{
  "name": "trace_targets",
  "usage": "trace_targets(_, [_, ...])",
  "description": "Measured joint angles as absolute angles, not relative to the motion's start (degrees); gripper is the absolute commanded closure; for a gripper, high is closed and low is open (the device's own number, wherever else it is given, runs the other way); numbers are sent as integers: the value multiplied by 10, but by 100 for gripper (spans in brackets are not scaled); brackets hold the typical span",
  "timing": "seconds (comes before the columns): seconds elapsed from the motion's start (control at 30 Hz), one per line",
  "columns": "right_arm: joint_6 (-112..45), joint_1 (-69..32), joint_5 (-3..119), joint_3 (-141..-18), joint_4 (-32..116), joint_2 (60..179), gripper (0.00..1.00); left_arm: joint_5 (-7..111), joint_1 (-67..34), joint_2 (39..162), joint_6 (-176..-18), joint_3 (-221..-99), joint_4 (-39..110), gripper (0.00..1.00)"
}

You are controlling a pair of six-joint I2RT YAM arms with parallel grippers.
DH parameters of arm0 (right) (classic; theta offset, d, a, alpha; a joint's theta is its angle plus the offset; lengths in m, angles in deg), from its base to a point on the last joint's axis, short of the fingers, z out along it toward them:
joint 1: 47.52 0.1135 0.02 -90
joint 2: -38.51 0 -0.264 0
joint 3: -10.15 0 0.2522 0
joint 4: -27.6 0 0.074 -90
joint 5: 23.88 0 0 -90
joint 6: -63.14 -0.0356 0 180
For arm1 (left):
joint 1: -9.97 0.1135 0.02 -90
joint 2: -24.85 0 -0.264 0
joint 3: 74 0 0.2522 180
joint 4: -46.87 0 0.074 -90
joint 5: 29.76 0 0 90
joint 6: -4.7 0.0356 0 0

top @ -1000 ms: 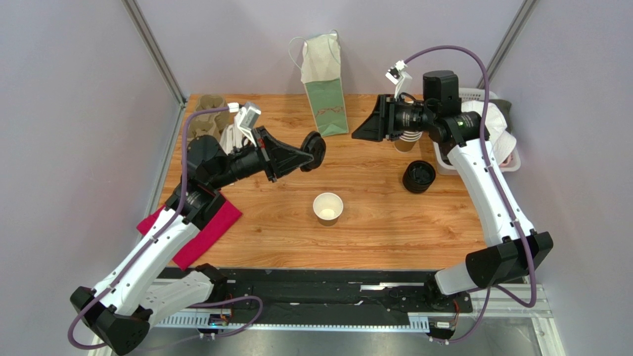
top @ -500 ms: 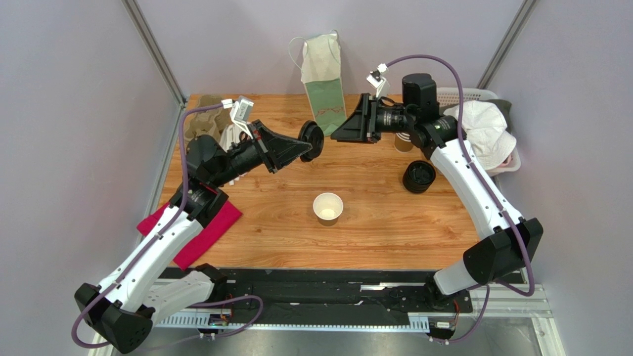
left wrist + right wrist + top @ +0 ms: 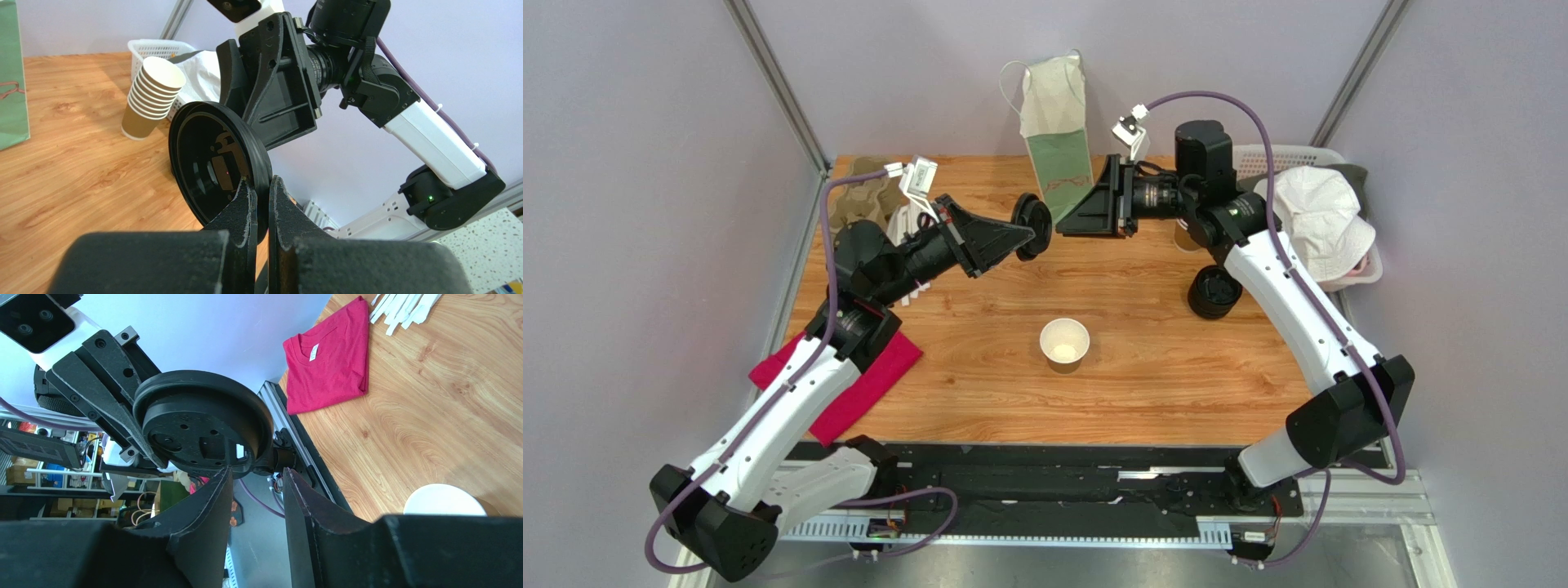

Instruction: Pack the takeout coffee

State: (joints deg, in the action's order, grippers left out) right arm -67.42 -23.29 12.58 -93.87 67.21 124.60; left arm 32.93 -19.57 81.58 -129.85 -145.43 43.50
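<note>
Little is done — the cup [image 3: 1064,342] stands lidless mid-table, well apart from the bag [image 3: 1059,141]. My left gripper [image 3: 261,187] pinches the black lid [image 3: 212,162] by its rim in midair; my right gripper [image 3: 256,478], half-spread beside it, holds nothing. Lidding and bagging remain.

- Table [image 3: 1161,355]: warm orange-brown wood with darker grain streaks.
- Round lid [image 3: 218,162]: glossy black all over.
- Open paper cup [image 3: 1064,342]: kraft brown outside, cream inside.
- Stack of cups [image 3: 150,92]: brown walls, white rims.
- Paper bag [image 3: 1060,159]: pale green below with a faint reddish mark, cream above.
- T-shirt [image 3: 328,355]: crimson, with a small white neck label.
- Basket [image 3: 150,48]: white lattice.
- Hat [image 3: 1320,214]: off-white.
- Arms [image 3: 1308,306]: white links, black joints, purple cables [image 3: 1259,116].
</note>
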Motion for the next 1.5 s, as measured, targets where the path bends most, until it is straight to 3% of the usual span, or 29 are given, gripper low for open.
trace_targets(0.37, [-701, -221, 126, -939, 645, 1266, 71, 329, -195, 823, -1305, -1454, 437, 100])
trace_targets(0.5, [-706, -220, 125, -939, 641, 1270, 79, 329, -195, 823, -1307, -1454, 439, 100])
trace_targets(0.8, [-715, -213, 124, -939, 634, 1274, 80, 329, -195, 825, -1315, -1447, 448, 100])
trace_targets(0.87, [-718, -213, 124, -939, 633, 1275, 87, 329, -195, 826, -1316, -1447, 449, 100])
trace_targets(0.93, [-719, -213, 124, -939, 633, 1277, 100, 329, -195, 827, -1317, -1447, 449, 100])
trace_targets(1.0, [-721, -213, 124, -939, 632, 1281, 100, 330, -195, 829, -1318, -1447, 450, 100])
trace_targets(1.1, [-720, -213, 124, -939, 631, 1285, 100, 332, -193, 830, -1320, -1444, 448, 78])
trace_targets(1.13, [-718, -213, 124, -939, 633, 1286, 100, 334, -192, 830, -1320, -1443, 447, 55])
trace_targets(1.2, [-708, -213, 130, -940, 642, 1286, 100, 340, -192, 828, -1321, -1442, 439, 31])
trace_targets(1.23, [-699, -213, 135, -942, 650, 1286, 100, 342, -192, 827, -1314, -1442, 430, 13])
trace_targets(1.27, [-687, -214, 143, -943, 659, 1286, 100, 348, -192, 825, -1314, -1442, 414, 6])
trace_targets(1.5, [-584, -235, 218, -946, 758, 1282, 100, 363, -179, 775, -1253, -1427, 270, 4])
